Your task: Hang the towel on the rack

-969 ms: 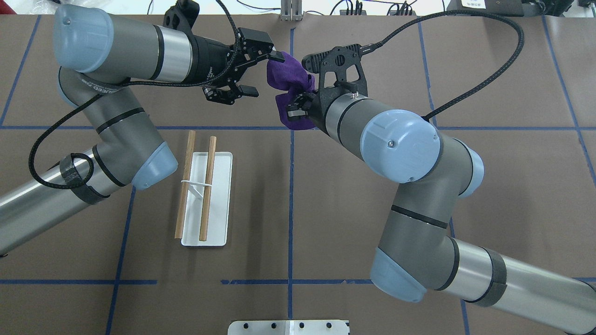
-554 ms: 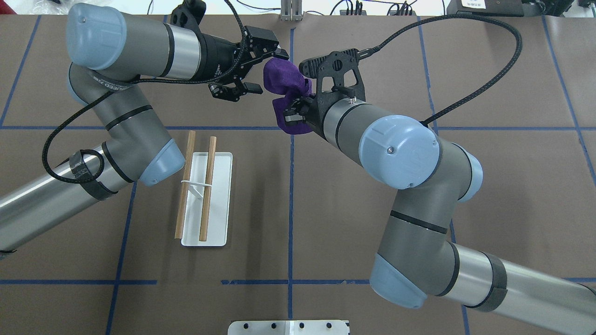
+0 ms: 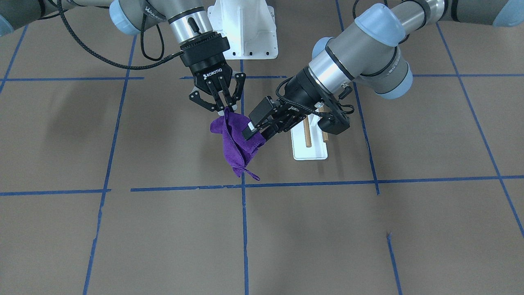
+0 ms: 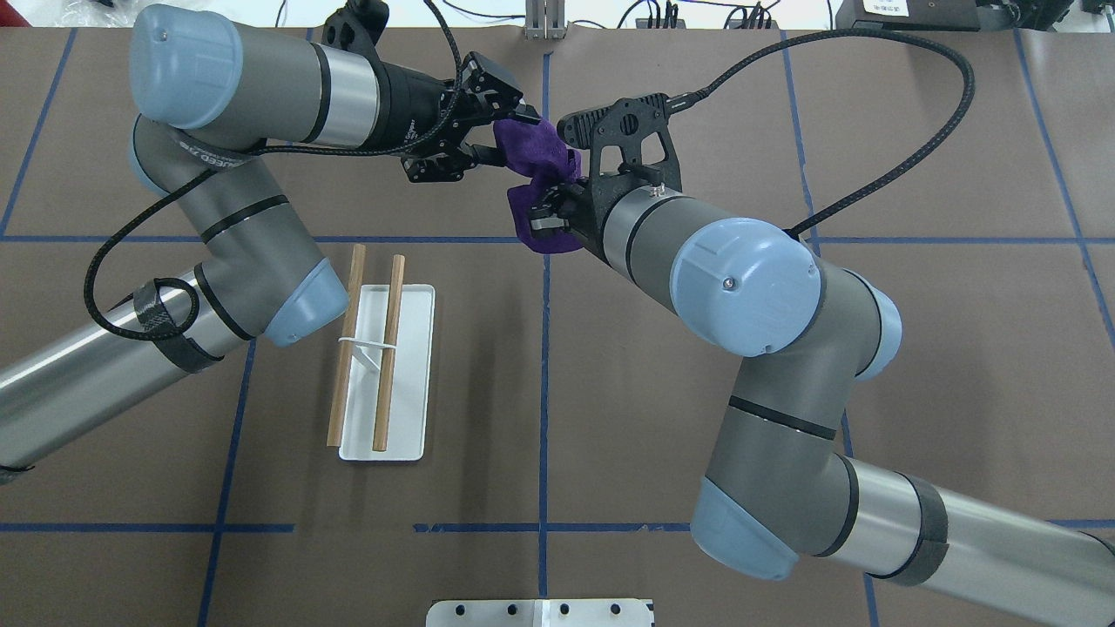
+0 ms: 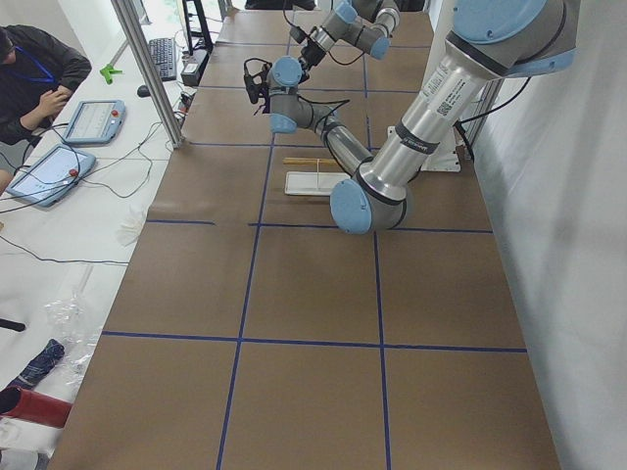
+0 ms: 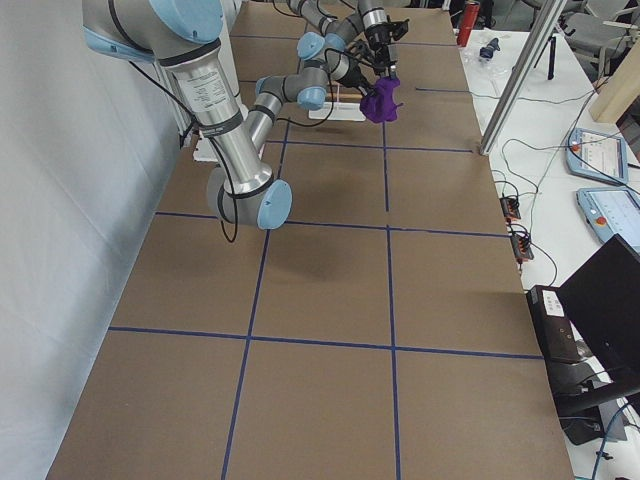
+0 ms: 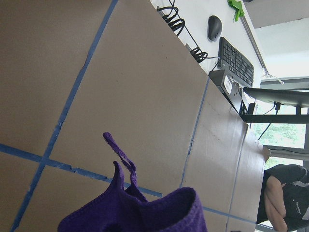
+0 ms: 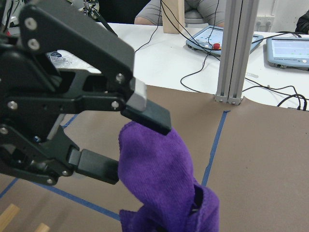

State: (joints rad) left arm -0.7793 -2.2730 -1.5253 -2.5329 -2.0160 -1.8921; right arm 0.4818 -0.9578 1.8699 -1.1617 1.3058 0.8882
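The right gripper (image 3: 226, 110) is pinching the small purple terry towel (image 3: 235, 141) shut by its top so the cloth is hanging free beneath it, while the left gripper (image 8: 126, 144), jaws parted, is straddling a side fold, seemingly to spread it, well apart from the white-based, wooden-dowelled rack (image 4: 411, 383).

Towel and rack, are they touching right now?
Apart. The overhead view shows bare table between the towel and the rack.

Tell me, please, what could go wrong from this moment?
The left gripper straddles only a bunched fold of the towel, so it may slip once the arms pull apart. The towel hangs crumpled from the right gripper and may not spread over the rack.
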